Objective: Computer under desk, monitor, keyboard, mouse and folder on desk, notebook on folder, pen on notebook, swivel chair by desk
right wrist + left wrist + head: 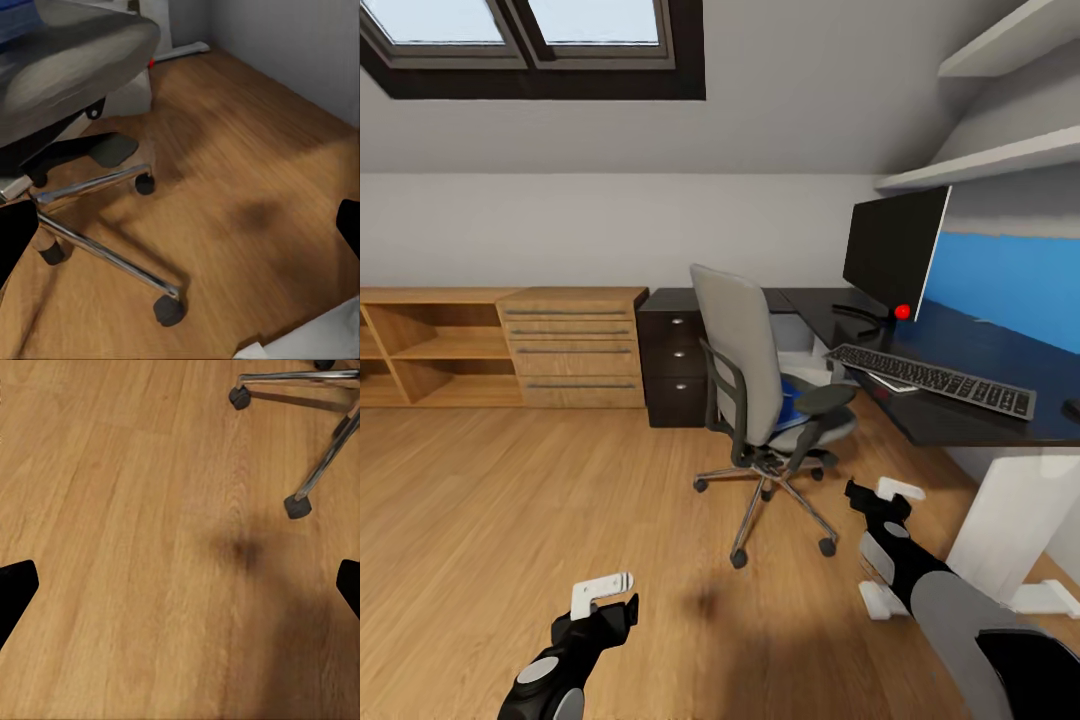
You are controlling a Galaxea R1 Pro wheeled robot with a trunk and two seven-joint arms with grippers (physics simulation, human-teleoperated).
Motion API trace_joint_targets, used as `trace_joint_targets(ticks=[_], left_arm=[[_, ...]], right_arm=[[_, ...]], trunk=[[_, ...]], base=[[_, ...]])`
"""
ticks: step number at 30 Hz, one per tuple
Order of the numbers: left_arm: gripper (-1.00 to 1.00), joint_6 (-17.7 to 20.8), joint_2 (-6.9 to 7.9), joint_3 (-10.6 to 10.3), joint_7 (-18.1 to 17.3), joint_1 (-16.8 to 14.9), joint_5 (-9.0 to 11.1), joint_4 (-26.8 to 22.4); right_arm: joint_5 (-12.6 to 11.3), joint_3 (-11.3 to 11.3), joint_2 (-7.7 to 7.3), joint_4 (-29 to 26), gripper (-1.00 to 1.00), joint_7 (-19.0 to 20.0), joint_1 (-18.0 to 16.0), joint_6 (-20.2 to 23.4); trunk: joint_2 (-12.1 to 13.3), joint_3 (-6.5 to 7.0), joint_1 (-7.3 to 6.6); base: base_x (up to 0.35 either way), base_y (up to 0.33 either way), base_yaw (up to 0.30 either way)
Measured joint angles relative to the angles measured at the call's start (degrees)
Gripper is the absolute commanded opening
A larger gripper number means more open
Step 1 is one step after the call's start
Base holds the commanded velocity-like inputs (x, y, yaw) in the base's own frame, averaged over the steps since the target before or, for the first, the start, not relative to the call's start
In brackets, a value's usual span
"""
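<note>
The swivel chair (755, 370) stands on the wood floor, turned toward the desk (980, 415), which is at the right. A blue folder (791, 392) lies on its seat. On the desk are the black monitor (892, 250), the keyboard (932, 379) and, at the picture's right edge, the mouse (1072, 407). A thin pale-edged item (890, 383) lies under the keyboard's near edge. A pale grey box (800, 350) shows under the desk. My left gripper (615, 598) (180, 592) hangs open over bare floor. My right gripper (878, 495) (180, 232) is open near the chair base (105, 255).
A light-wood drawer chest (572, 345) and open shelves (430, 345) line the back wall. Black drawers (672, 360) close the desk's left end. The desk's white leg (1010, 520) stands beside my right arm. Open floor lies to the left of the chair.
</note>
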Motion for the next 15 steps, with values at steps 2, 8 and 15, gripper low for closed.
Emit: trace_joint_targets(ticks=[2,8,15], left_arm=[[1.0,0.0,-0.03,0.0,0.0,0.0,0.0,0.0],[1.0,0.0,-0.03,0.0,0.0,0.0,0.0,0.1],[1.0,0.0,0.09,0.3,0.0,0.0,-0.1,0.5]], right_arm=[[-0.2,0.0,-0.65,0.1,1.0,-0.2,-0.8,0.5],[-0.3,0.0,-1.45,0.7,1.0,-0.5,-1.9,1.2],[-0.1,0.2,-1.43,1.1,1.0,-0.4,-2.1,1.5]], trunk=[[0.0,-0.01,0.0],[0.0,-0.01,0.0],[0.0,-0.01,0.0]], base=[[0.0,0.0,0.0],[0.0,0.0,0.0],[0.037,0.0,0.0]])
